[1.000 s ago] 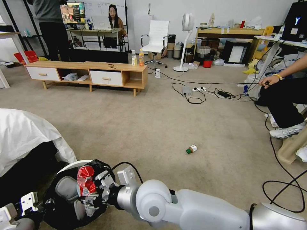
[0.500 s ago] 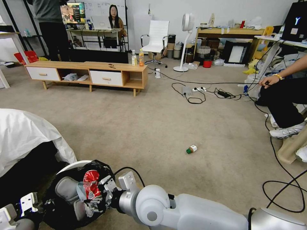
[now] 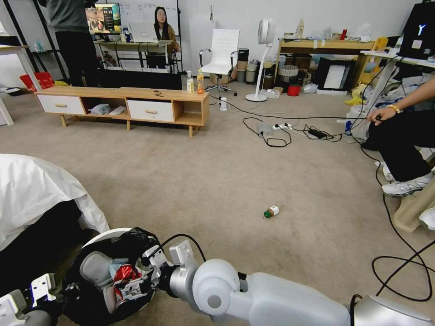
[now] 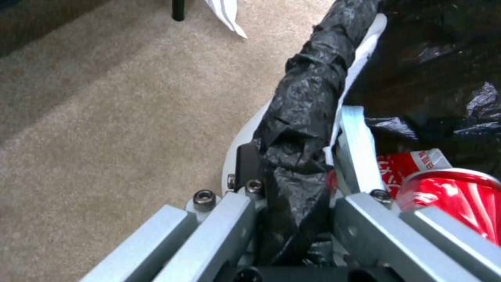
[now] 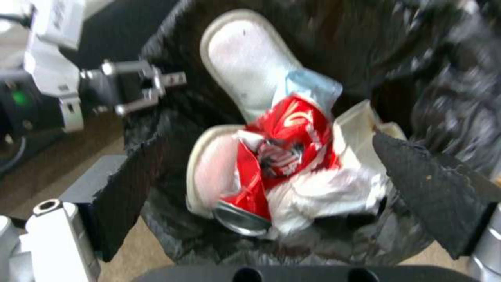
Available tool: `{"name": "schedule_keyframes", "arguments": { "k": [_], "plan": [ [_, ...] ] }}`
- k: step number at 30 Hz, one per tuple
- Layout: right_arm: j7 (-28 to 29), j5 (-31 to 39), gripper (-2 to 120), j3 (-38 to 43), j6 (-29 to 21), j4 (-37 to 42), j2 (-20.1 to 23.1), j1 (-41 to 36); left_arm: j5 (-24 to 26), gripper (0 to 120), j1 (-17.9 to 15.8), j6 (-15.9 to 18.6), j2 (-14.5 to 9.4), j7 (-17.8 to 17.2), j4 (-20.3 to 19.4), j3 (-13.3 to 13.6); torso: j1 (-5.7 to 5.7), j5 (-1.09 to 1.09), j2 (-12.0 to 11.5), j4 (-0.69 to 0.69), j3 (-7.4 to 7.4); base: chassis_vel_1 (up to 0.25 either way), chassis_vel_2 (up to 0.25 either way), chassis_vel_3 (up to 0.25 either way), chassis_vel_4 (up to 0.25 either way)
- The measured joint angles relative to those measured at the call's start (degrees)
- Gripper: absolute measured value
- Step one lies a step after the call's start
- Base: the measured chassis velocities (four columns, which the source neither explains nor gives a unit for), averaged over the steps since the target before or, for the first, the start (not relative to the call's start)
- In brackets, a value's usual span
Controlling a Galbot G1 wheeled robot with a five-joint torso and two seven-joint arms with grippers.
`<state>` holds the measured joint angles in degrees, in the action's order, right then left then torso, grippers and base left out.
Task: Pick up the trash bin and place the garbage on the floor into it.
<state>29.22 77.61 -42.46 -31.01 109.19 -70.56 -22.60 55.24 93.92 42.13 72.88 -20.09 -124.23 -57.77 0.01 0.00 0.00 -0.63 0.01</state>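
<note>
Even, soft room light fills the head view, with only faint shadows on the floor and straight lines bowing toward the picture's edges. The right wrist view is smeared with motion blur, worst over the black bag, and the can shows a dull glint. The left wrist view is soft, its near fingers out of focus.

A low wooden cabinet is seen at upper left, with two bottles stood on its right end. A white chair and a fan are placed at top centre. Cables are strewn right of centre. A white sheet is draped at left.
</note>
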Motion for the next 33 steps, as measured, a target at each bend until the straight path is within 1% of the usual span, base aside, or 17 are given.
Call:
{"name": "schedule_keyframes", "arguments": {
  "k": [6,10,12,13,14,16,18,19,20,22,23,26,28,30,31,32,33],
  "plan": [
    [0.0,-0.1,100,2.1,0.1,1.3,0.1,0.5,0.0,1,-0.1,0.0,0.0,0.0,0.3,0.0,0.0,0.0,0.0,0.0,0.0,0.0,0.0,0.0,0.0],
    [0.3,-0.2,100,6.3,0.2,4.3,1.0,1.4,0.0,1,-0.4,0.0,-0.2,0.0,0.7,-0.1,0.0,0.0,0.0,0.01,0.0,0.0,0.0,0.0,0.0],
    [0.3,-0.6,100,8.4,0.2,5.6,1.9,1.5,0.0,1,-0.4,0.0,-0.3,0.0,0.8,-0.2,0.0,0.0,0.0,0.01,0.0,0.0,0.0,0.0,0.0],
    [0.2,-1.6,100,11.1,0.2,7.0,3.3,1.4,0.1,1,-0.4,0.0,-0.4,0.0,0.9,-0.3,0.0,0.0,0.0,0.01,0.0,0.0,0.0,0.0,0.0],
    [0.2,-1.6,100,11.1,0.2,7.0,3.3,1.4,0.1,1,-0.4,0.0,-0.4,0.0,0.9,-0.3,0.0,0.0,0.0,0.01,0.0,0.0,0.0,0.0,0.0],
    [-0.6,-4.5,100,16.1,1.1,8.6,5.8,0.3,0.1,1,-0.4,0.0,-0.6,0.0,0.9,-0.6,0.0,0.01,0.0,-0.02,0.0,0.0,0.0,0.0,0.0],
    [-0.8,-5.6,100,18.8,1.7,9.7,7.0,-0.4,0.2,1,-0.3,0.0,-0.6,0.1,0.9,-0.7,0.0,0.01,0.0,-0.03,0.0,0.0,0.0,0.0,0.0],
    [-0.8,-6.2,100,20.8,2.3,10.5,7.9,-1.1,0.3,1,-0.3,0.0,-0.6,0.1,0.9,-0.8,0.0,0.01,0.0,-0.01,0.0,0.0,0.0,0.0,0.0],
    [-0.8,-6.2,100,20.8,2.3,10.5,7.9,-1.1,0.3,1,-0.3,0.0,-0.6,0.1,0.9,-0.8,0.0,0.01,0.0,-0.01,0.0,0.0,0.0,0.0,0.0],
    [-1.1,-9.5,100,25.2,4.8,12.0,10.3,-3.1,0.3,1,0.0,0.0,-0.6,0.1,0.7,-1.1,0.0,0.01,0.0,0.02,0.0,0.0,0.0,0.0,0.0],
    [-1.5,-11.6,100,27.0,6.0,12.6,11.8,-4.5,0.3,1,0.2,0.0,-0.4,0.1,0.6,-1.2,0.0,0.01,0.0,0.0,0.0,0.0,0.0,0.0,0.0],
    [-1.7,-13.4,100,28.3,6.9,13.2,12.8,-5.6,0.3,1,0.4,0.0,-0.3,0.2,0.6,-1.3,0.0,0.01,0.0,0.0,0.0,0.0,0.0,0.0,0.0],
    [-1.9,-19.5,100,32.9,10.5,15.0,15.9,-10.2,0.3,1,0.7,0.0,0.4,0.4,0.3,-1.6,0.0,0.01,0.0,-0.01,0.0,0.0,0.0,0.0,0.0],
    [-1.9,-20.5,100,33.9,11.2,15.3,16.3,-11.0,0.3,1,0.8,0.0,0.5,0.4,0.2,-1.6,0.0,0.01,0.0,-0.01,0.0,0.0,0.0,0.0,0.0],
    [-2.1,-22.8,100,36.2,13.1,15.7,17.0,-12.9,0.2,1,0.9,0.0,0.7,0.4,0.1,-1.7,0.0,0.01,0.0,0.0,0.0,0.0,0.0,0.0,0.0],
    [-2.7,-25.9,100,39.9,16.6,16.2,17.9,-16.1,0.2,1,1.1,0.0,1.1,0.5,-0.3,-1.8,0.0,0.02,0.0,-0.01,0.0,0.0,0.0,0.0,0.0],
    [-2.7,-25.9,100,39.9,16.6,16.2,17.9,-16.1,0.2,1,1.1,0.0,1.1,0.5,-0.3,-1.8,0.0,0.02,0.0,-0.01,0.0,0.0,0.0,0.0,0.0]
  ]
}}
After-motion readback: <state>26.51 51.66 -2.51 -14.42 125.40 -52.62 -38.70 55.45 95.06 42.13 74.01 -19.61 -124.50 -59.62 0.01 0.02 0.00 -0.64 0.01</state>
